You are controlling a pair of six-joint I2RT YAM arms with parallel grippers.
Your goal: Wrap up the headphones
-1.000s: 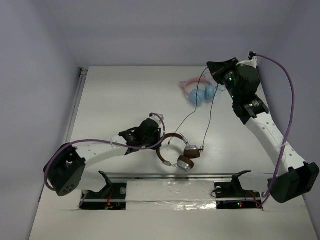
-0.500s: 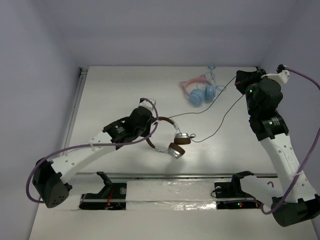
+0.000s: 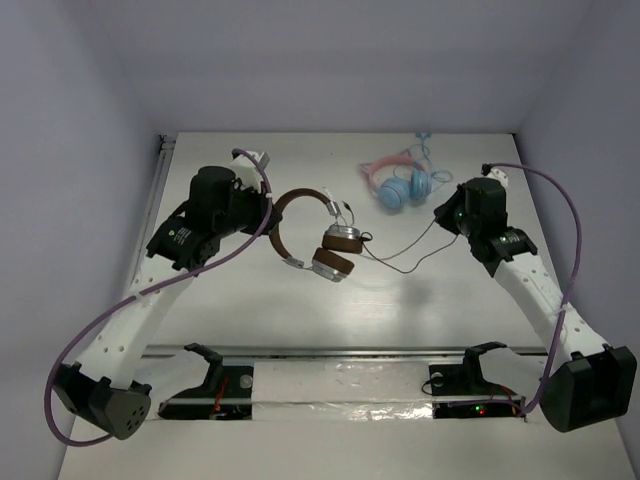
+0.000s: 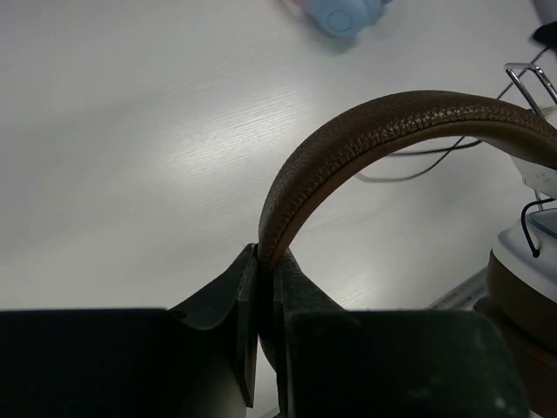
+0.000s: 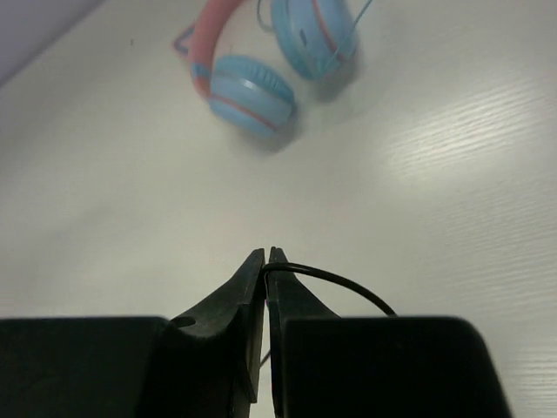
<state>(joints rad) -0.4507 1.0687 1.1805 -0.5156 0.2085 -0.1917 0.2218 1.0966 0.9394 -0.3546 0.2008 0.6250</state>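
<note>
The headphones (image 3: 318,232) have a brown headband (image 4: 383,131) and silver-and-brown earcups (image 3: 337,250). They hang above the table's middle. My left gripper (image 3: 268,212) is shut on the headband, which shows clamped between the fingers in the left wrist view (image 4: 265,266). A thin dark cable (image 3: 405,255) runs from the earcups in a sagging loop to my right gripper (image 3: 447,212), which is shut on the cable (image 5: 326,279) near the pink-and-blue headphones.
Smaller pink-and-light-blue headphones (image 3: 398,180) lie at the back right of the white table (image 3: 240,300); they also show in the right wrist view (image 5: 261,70). A metal rail (image 3: 340,352) with two black clamps runs along the near edge. Walls enclose the table's left, right and back.
My left gripper has lifted the headphones back and to the left. My right gripper has moved down and toward the near edge with the cable, which now hangs slacker and shorter between them.
</note>
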